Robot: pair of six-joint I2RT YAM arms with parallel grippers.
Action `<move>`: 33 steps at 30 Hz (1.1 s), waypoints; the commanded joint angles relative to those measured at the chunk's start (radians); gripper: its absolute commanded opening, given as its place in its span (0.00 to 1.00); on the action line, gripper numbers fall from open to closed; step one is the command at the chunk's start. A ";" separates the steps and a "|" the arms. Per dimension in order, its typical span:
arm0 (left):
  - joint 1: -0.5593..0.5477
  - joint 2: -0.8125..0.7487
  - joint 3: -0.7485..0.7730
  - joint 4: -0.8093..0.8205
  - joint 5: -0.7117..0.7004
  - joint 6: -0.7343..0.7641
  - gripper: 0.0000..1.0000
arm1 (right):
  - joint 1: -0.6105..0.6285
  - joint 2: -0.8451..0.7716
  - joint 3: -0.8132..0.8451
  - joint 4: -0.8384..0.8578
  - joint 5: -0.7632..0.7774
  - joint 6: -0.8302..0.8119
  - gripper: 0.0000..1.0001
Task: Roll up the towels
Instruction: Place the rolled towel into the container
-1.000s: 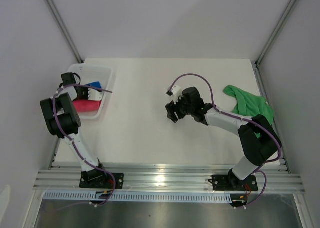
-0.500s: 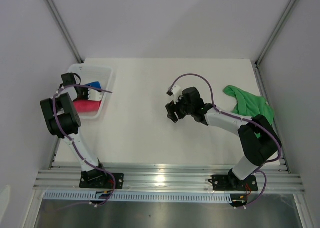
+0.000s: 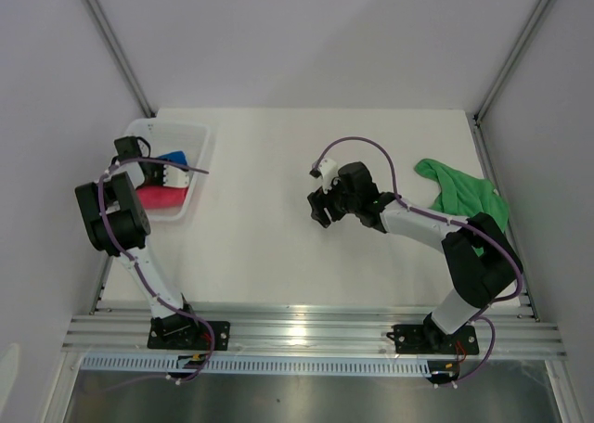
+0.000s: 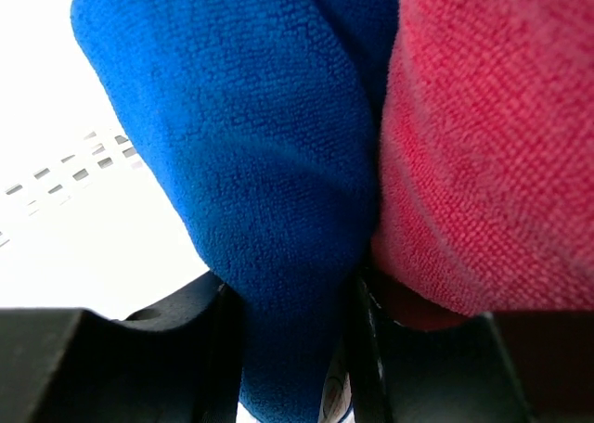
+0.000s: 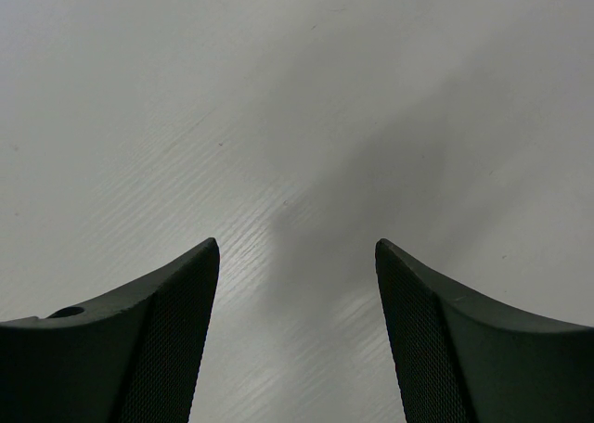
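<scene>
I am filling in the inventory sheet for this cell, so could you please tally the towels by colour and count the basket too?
green towel: 1
blue towel: 1
pink-red towel: 1
white basket: 1
Total: 4 things, 3 of them towels.

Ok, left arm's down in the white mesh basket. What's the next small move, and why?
Probably open the left gripper fully and lift clear: the royal blue microfibre towel between its fingers already lies in the white plastic mesh basket beside the pink-red microfibre towel, while the crumpled bright green towel waits unrolled.
</scene>
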 commanded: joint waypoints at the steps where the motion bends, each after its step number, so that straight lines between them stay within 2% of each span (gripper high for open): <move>1: 0.011 0.012 -0.027 0.019 -0.021 0.374 0.43 | 0.008 -0.027 0.022 -0.001 0.012 0.009 0.71; 4: 0.011 0.014 -0.038 0.038 -0.032 0.385 0.43 | 0.008 -0.030 0.022 -0.001 0.015 0.009 0.71; 5: 0.011 0.014 -0.044 0.055 -0.032 0.386 0.47 | 0.008 -0.032 0.021 -0.001 0.017 0.009 0.71; 7: 0.011 0.017 -0.048 0.059 -0.035 0.386 0.69 | 0.008 -0.035 0.019 -0.001 0.017 0.012 0.71; 14: 0.011 0.008 -0.045 0.038 -0.028 0.391 0.71 | 0.011 -0.047 0.005 -0.029 0.023 0.020 0.71; 23: 0.013 -0.020 -0.085 0.171 0.058 0.395 0.71 | 0.013 -0.052 0.004 -0.030 0.029 0.015 0.71; 33: 0.017 -0.070 -0.108 0.167 0.075 0.412 0.72 | 0.014 -0.053 -0.004 -0.024 0.029 0.011 0.71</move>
